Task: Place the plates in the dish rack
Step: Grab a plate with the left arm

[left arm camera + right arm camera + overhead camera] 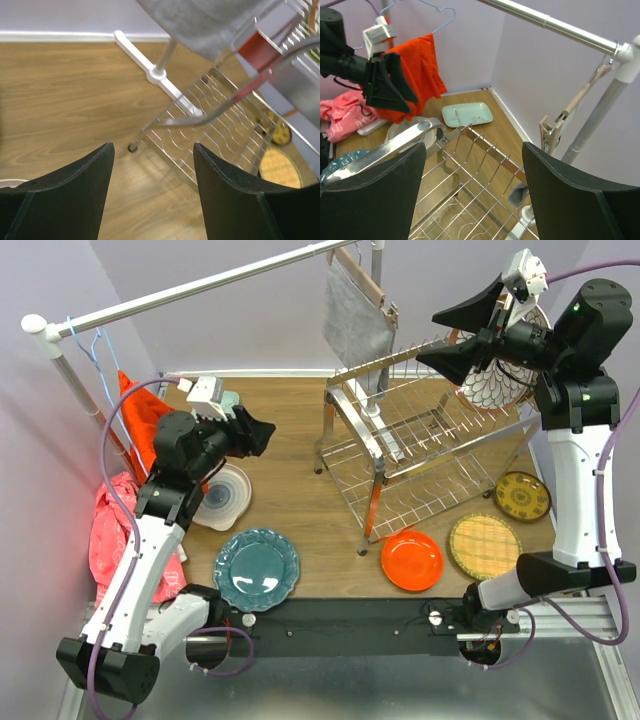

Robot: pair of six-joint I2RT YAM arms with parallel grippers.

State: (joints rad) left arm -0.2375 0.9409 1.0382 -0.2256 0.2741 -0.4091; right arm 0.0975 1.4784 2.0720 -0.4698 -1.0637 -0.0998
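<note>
While the right hand [427, 337] hangs spread and empty over the upper tier of the dish rack [420, 455], a floral plate [500, 390] stands on edge back of its fingertips, under the wrist. Prongs probably hold it upright. Fingers wide, likely to clear its rim.

Left hand [262, 435] also spread, nothing between the fingers, facing the rack. Swirl plate [225, 495] lies just beneath it.

Teal plate [256, 570], orange plate [411, 560], woven plate [484, 545] and dark-yellow plate [522, 496] lie flat on the table [300, 410], well below both hands, not yet loaded.

Six round plates [257, 570] [411, 560] [484, 546] [522, 496] [224, 498] [497, 390], one dish rack [430, 440], two grippers [262, 432] [428, 338]
</note>
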